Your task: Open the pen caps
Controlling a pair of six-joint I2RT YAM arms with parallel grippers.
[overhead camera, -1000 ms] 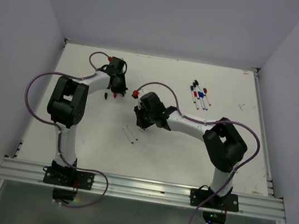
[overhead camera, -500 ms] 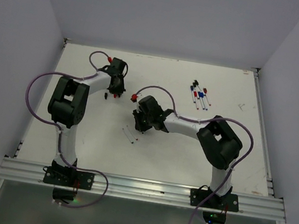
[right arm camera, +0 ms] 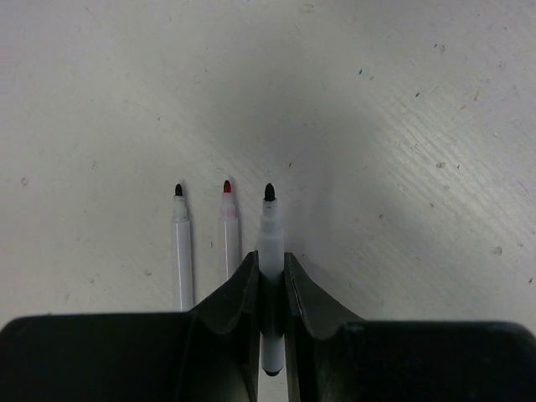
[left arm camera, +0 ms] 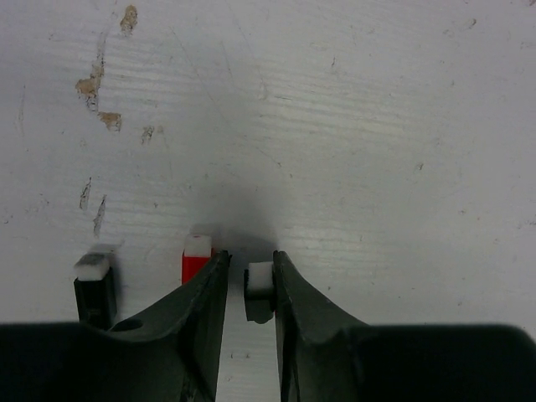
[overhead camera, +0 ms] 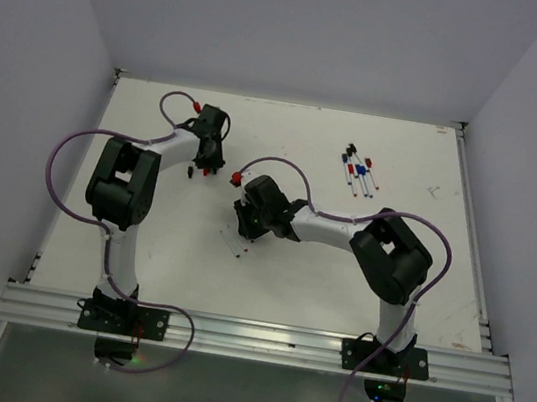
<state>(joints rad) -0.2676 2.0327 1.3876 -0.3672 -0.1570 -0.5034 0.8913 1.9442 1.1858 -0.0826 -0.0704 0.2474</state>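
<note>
The right gripper [right arm camera: 270, 276] hides most of the black-tipped pen [right arm camera: 269, 222] and the rear ends of two loose pens [right arm camera: 182, 251]. The left gripper [left arm camera: 249, 268] covers part of the red cap [left arm camera: 196, 260] (the black cap [left arm camera: 94, 289] too); the pen cluster [overhead camera: 358, 171] near the table's [overhead camera: 318, 138] far edge is too small to count.

Scuffed white table [overhead camera: 168, 267], pale surrounding walls [overhead camera: 305, 25]

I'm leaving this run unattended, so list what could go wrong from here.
1. The right end effector grips a thin white black-tipped pen right beside two uncapped white pens lying on the table; lowering it may knock or roll them.
2. The small white-topped plastic cap lies between the left end effector's slightly parted jaws, and a stubby red plastic cap lies close beside one finger; pulling away could shift either.
</note>
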